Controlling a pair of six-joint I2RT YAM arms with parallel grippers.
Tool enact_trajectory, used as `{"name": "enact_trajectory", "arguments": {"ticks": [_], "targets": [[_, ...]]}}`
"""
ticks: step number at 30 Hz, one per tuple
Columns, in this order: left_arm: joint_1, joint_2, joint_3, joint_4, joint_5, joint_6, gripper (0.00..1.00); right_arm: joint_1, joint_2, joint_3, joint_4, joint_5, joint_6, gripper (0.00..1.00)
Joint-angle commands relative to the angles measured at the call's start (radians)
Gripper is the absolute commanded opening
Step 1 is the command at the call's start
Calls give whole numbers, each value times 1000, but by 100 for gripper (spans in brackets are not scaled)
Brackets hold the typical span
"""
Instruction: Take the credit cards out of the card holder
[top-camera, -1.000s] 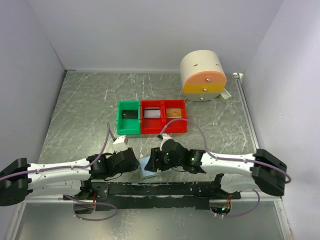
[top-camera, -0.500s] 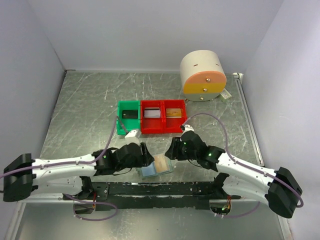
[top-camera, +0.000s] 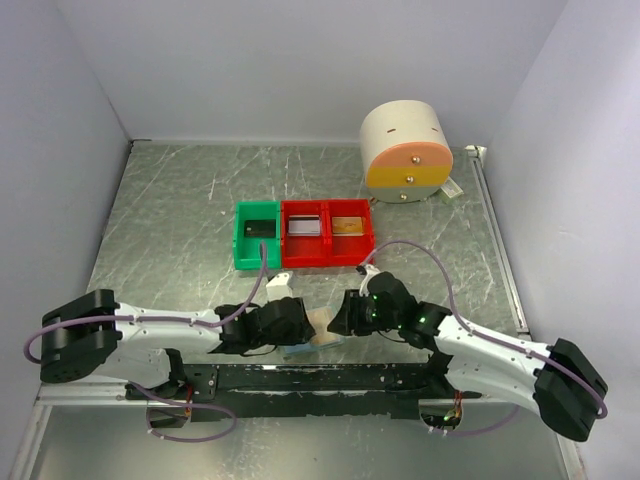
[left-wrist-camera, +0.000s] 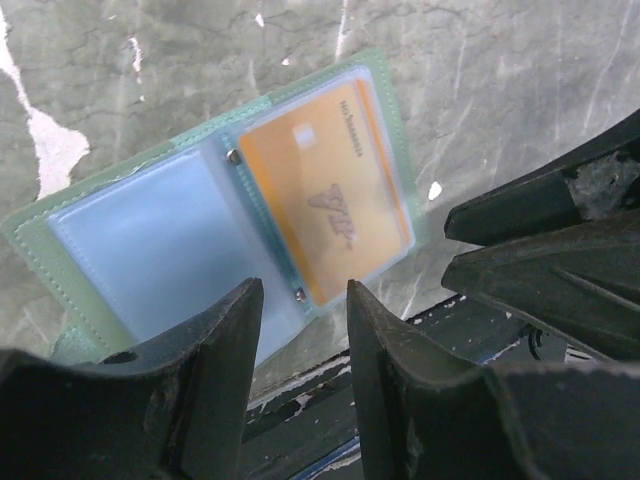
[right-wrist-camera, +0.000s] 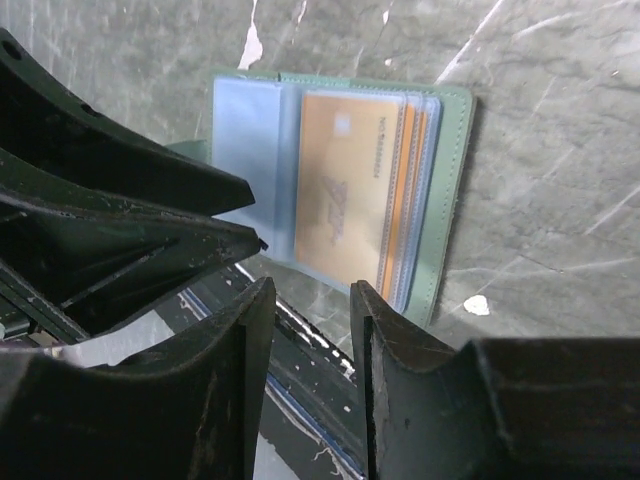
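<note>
The card holder (left-wrist-camera: 150, 250) lies spread open and flat on the table at its near edge, its pale blue left pocket empty-looking. An orange credit card (left-wrist-camera: 325, 190) sits inside its right pocket; further card edges stack behind it in the right wrist view (right-wrist-camera: 410, 190). In the top view the holder (top-camera: 303, 347) lies between both grippers. My left gripper (left-wrist-camera: 305, 300) is open and empty, hovering over the holder's near edge by the fold. My right gripper (right-wrist-camera: 310, 295) is open and empty, just off the holder's (right-wrist-camera: 450, 200) near edge below the card (right-wrist-camera: 340, 195).
A green bin (top-camera: 257, 235) and two red bins (top-camera: 327, 234), with small items in them, stand mid-table. A round cream drawer unit (top-camera: 405, 150) stands at the back right. A black rail (top-camera: 320, 380) runs along the table's near edge, close under the holder.
The holder, folded and lying between the grippers a second ago, now lies open with the orange card showing. Both grippers are empty; the left one has moved right over it.
</note>
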Motion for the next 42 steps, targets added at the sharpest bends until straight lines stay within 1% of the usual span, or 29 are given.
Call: {"name": "enact_trajectory", "arguments": {"ticks": [1, 5, 10, 18, 23, 28, 32, 36, 39, 42], "targets": [[-23, -21, -10, -69, -72, -64, 50, -3, 47, 15, 48, -76, -42, 36], [-28, -53, -67, -43, -54, -82, 49, -3, 101, 37, 16, -42, -52, 36], [-54, -65, -90, -72, -82, -123, 47, -2, 138, 52, -7, -14, -76, 37], [-69, -51, -52, -162, -107, -126, 45, -3, 192, 50, 33, -60, -73, 36], [-77, -46, -33, -194, -105, -120, 50, -3, 215, 56, 14, -36, -76, 37], [-90, -42, -9, -262, -123, -127, 50, -3, 211, 48, 45, -76, -71, 36], [-92, -45, -27, -259, -123, -138, 48, -3, 200, 50, 69, -107, -61, 34], [-95, -34, -47, -245, -116, -151, 42, -3, 204, 71, 38, -87, -65, 35], [-100, -19, -47, -256, -119, -162, 42, -3, 207, 95, -18, -28, -72, 36], [-105, -5, -44, -259, -121, -167, 42, -3, 204, 91, -2, -45, -70, 37]]}}
